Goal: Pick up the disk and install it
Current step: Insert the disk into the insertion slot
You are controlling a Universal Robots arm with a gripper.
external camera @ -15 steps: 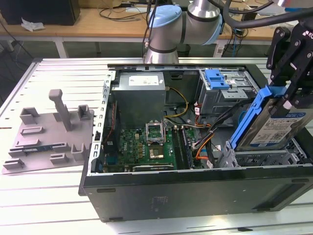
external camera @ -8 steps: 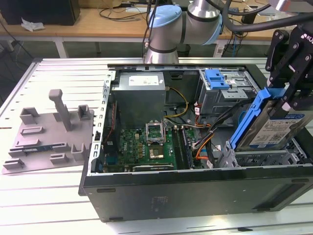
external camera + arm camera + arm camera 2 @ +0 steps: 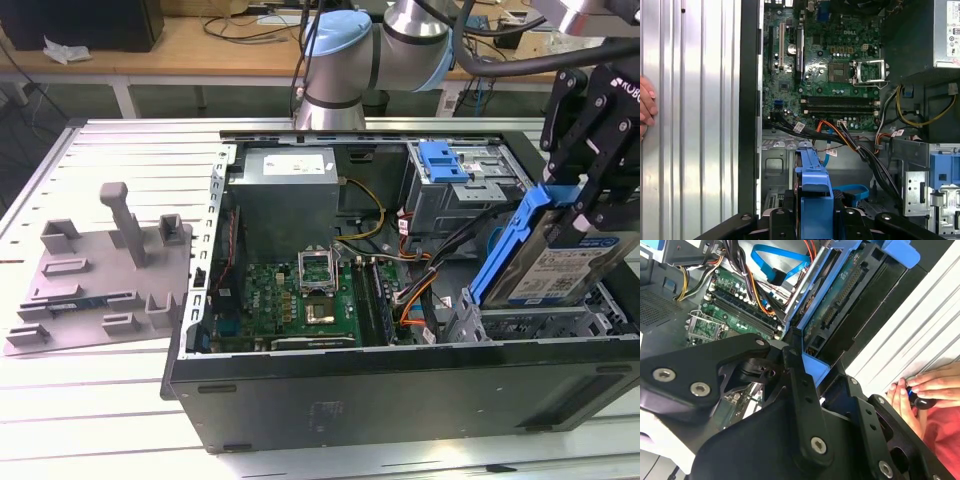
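Gripper [image 3: 580,205] of the single arm, jaws closed on the one disk [image 3: 565,268] and gripping it at the upper end of its blue bracket [image 3: 508,250]. The disk hangs tilted over the drive bay at the exterior view's right end of the one open computer case [image 3: 400,400]. Whether its lower end touches the bay cannot be told. In the first wrist view the bracket's edge [image 3: 814,180] stands between the two black jaws. The disk's label is white and blue, with print too small to read. One motherboard [image 3: 300,295] lies exposed in the case, and one grey metal cage with a blue tab [image 3: 450,160] stands near the disk. One grey moulded tray [image 3: 100,265] with an upright post sits on the slatted table [image 3: 100,420], well apart from the disk. A person's fingers [image 3: 646,107] rest on the table beside the case.
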